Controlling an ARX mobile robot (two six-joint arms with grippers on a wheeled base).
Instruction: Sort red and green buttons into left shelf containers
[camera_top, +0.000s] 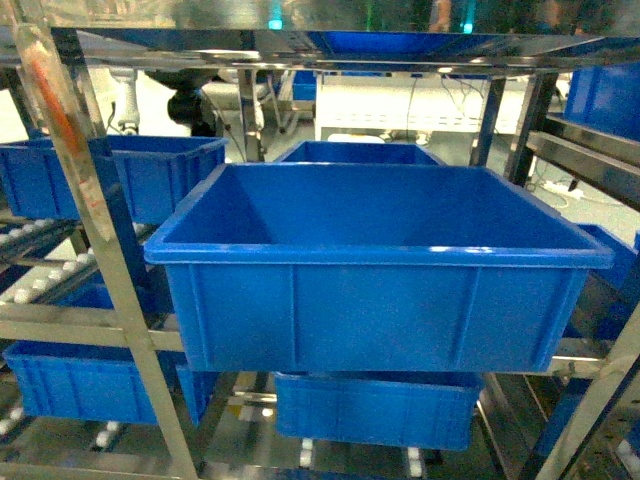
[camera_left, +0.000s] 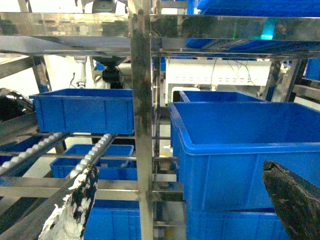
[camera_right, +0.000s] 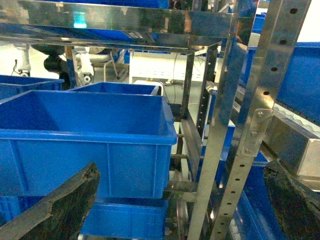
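Where the left wrist view catches its own hand (camera_left: 180, 210), two worn black fingers (camera_left: 82, 200) sit far apart at the bottom corners, spread wide with nothing between them. The right hand (camera_right: 175, 210) shows likewise, its dark fingers (camera_right: 60, 207) splayed to either side and holding nothing. Just beyond both stands a large blue container (camera_top: 375, 265), open-topped, its visible interior bare, resting on the steel shelf (camera_top: 90, 200). A second bin (camera_top: 120, 175) sits to its left on white roller tracks (camera_left: 95, 152), another (camera_top: 375, 405) lies beneath, and one more (camera_top: 360, 152) stands behind. Neither button shows in any view.
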